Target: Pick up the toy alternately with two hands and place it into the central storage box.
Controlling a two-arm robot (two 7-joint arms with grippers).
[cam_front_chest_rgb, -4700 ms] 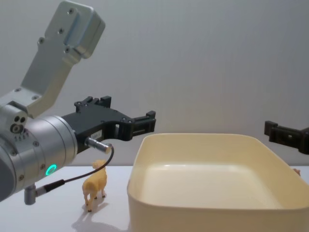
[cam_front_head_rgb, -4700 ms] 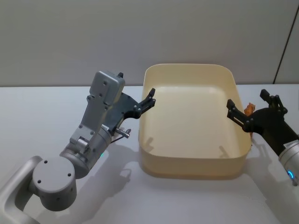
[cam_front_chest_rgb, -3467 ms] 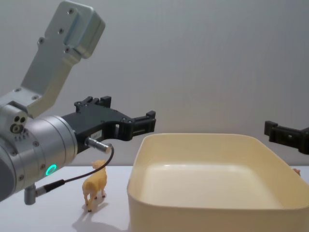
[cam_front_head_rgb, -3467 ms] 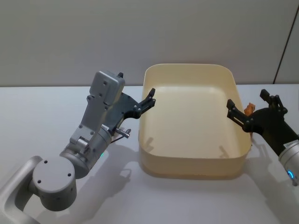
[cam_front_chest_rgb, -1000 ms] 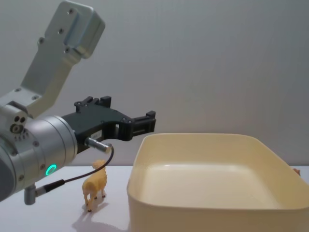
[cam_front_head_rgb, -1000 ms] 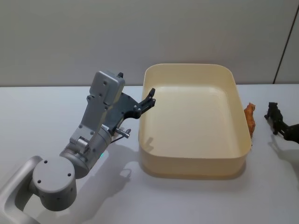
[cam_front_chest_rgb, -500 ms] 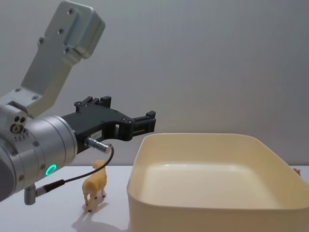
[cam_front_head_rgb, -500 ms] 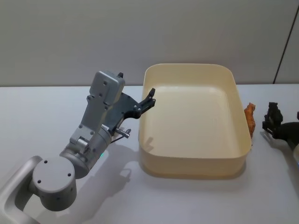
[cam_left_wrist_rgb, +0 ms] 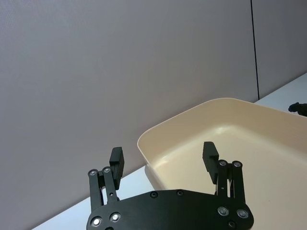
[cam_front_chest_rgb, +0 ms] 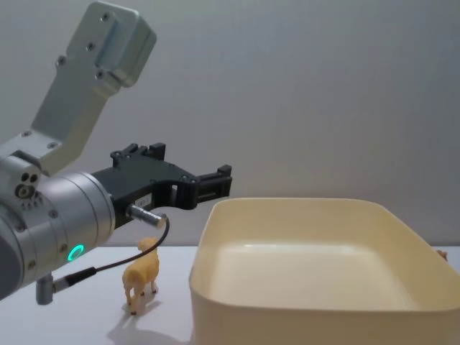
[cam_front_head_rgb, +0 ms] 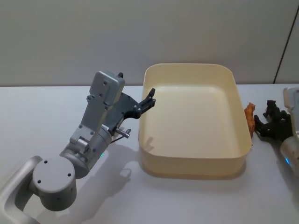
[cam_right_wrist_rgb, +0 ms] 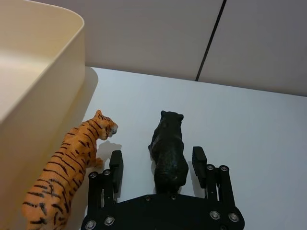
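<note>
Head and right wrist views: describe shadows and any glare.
Head view: the left gripper throws a shadow onto the inner wall of the storage box. Right wrist view: the tiger casts a shadow on the table toward the black toy. Neither shows harsh glare.

We record the cream-yellow storage box (cam_front_head_rgb: 191, 167) upright at centre. A striped orange tiger toy (cam_right_wrist_rgb: 67, 163) stands just beside its right wall. A black animal toy (cam_right_wrist_rgb: 169, 148) stands near the tiger, between the spread fingers of the right gripper (cam_right_wrist_rgb: 157, 154). A tan lamb toy (cam_front_chest_rgb: 141, 277) stands left of the box.
</note>
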